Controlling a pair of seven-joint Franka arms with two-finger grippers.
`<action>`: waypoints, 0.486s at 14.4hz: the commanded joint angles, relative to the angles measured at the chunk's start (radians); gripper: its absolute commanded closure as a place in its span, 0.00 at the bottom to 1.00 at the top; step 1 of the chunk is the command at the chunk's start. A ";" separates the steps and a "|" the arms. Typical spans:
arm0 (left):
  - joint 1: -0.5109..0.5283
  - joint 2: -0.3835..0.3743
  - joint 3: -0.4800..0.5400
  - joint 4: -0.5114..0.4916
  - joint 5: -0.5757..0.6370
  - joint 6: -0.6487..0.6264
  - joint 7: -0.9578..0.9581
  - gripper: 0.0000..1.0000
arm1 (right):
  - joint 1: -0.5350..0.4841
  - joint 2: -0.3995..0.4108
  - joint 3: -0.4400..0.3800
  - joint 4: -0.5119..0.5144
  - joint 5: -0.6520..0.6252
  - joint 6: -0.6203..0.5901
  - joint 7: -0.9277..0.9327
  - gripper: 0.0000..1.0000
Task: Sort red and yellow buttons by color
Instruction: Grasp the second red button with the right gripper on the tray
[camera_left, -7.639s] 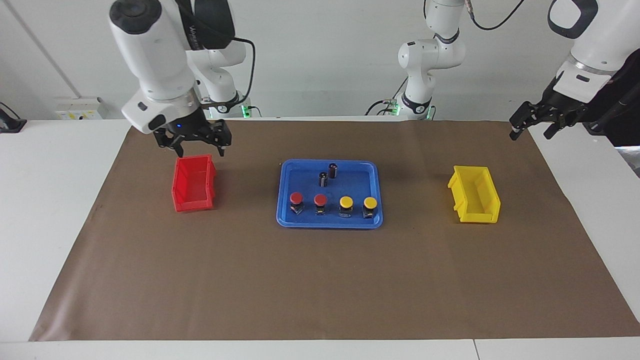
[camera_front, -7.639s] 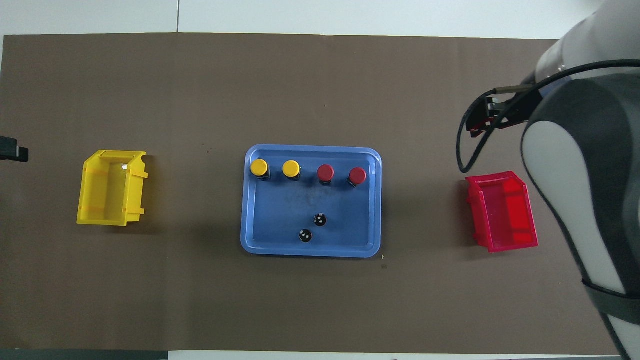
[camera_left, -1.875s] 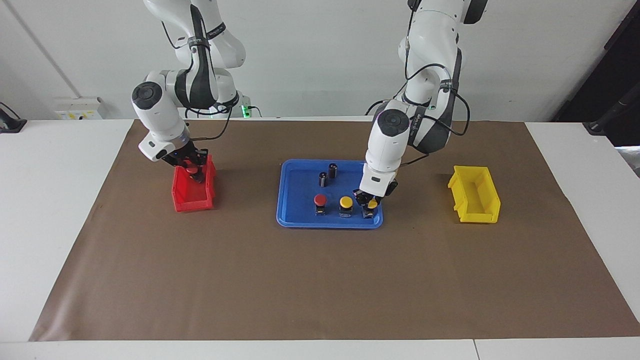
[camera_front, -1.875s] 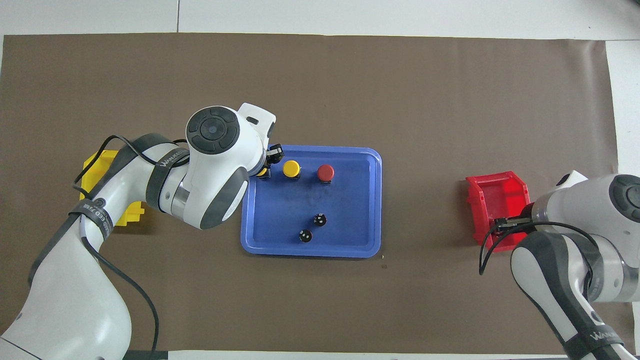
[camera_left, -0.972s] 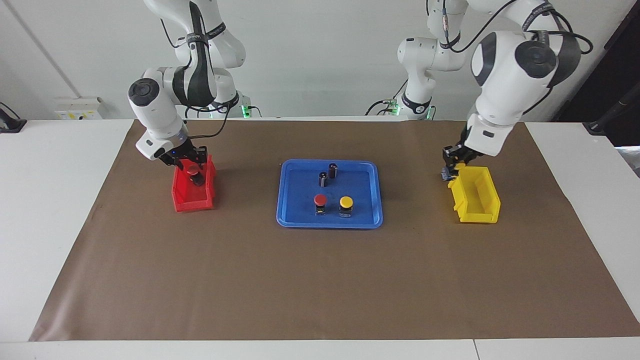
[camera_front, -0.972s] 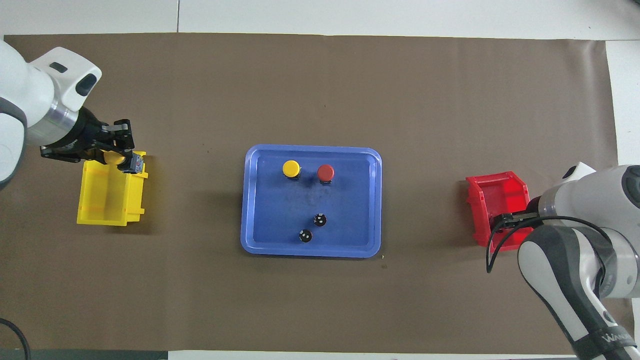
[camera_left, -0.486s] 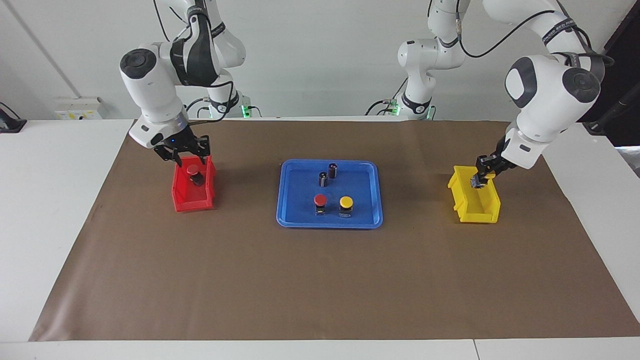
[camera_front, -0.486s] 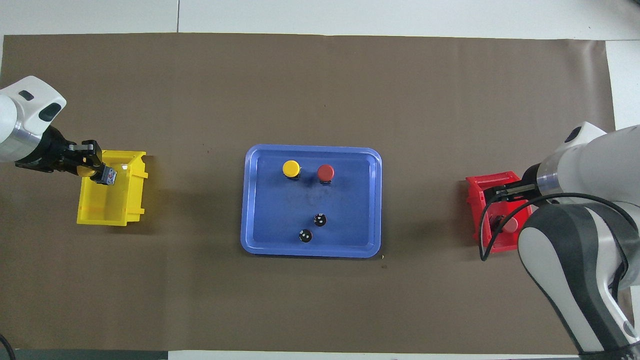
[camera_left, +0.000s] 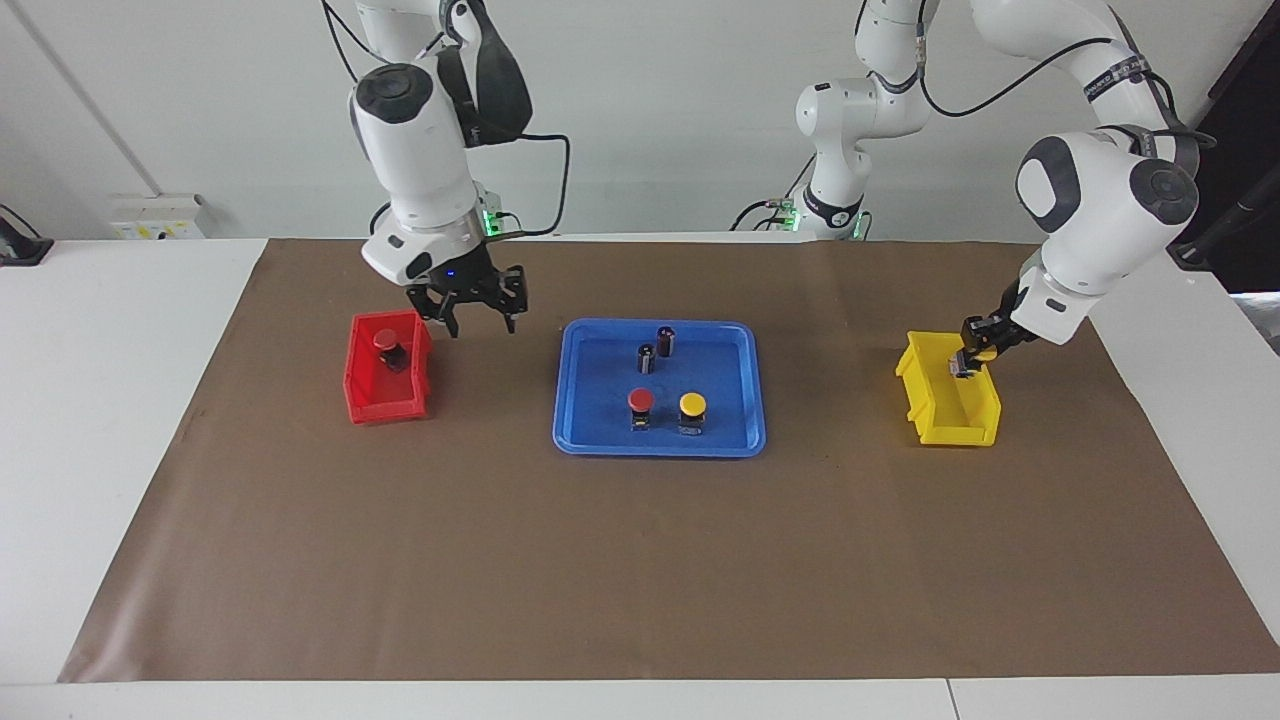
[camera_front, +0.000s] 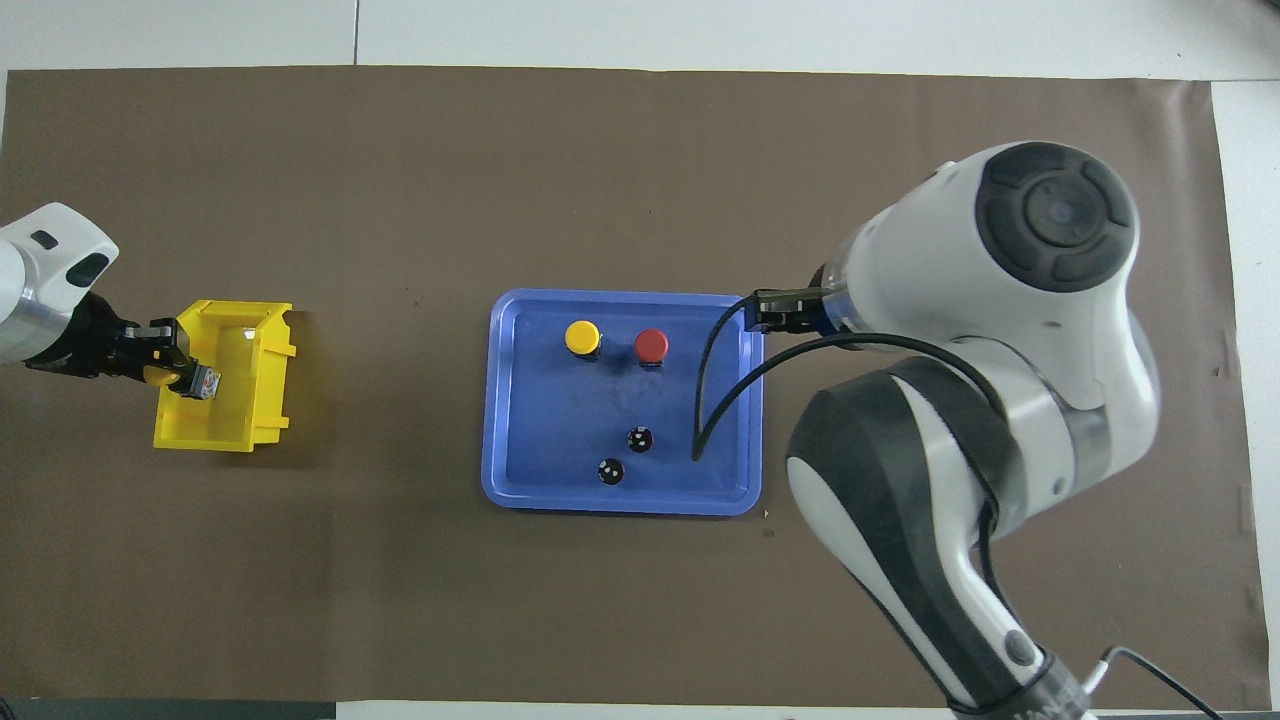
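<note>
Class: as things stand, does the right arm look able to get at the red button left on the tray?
Probably yes. The right gripper hangs open and empty beside the blue tray, and nothing covers the red button; the yellow button stands just beside it.

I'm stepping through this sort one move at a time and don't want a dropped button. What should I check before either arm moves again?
1. left claw grips the held yellow button: ok.
2. Held yellow button is over the yellow bin: ok.
3. Held yellow button is low enough to release gently: cannot tell.
4. right claw is open and empty, over the mat: ok.
5. first red button lies in the red bin: ok.
6. tray's red button and tray's yellow button stand upright and unobstructed in the blue tray: ok.
</note>
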 joint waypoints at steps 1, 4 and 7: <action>0.005 -0.041 -0.007 -0.095 -0.002 0.087 0.000 0.98 | 0.074 0.165 -0.006 0.185 -0.025 -0.014 0.127 0.11; 0.008 -0.035 -0.007 -0.131 -0.002 0.116 0.003 0.98 | 0.123 0.234 -0.005 0.182 -0.091 0.098 0.189 0.11; 0.023 -0.050 -0.007 -0.197 -0.002 0.171 0.003 0.98 | 0.143 0.294 -0.005 0.171 -0.112 0.177 0.207 0.11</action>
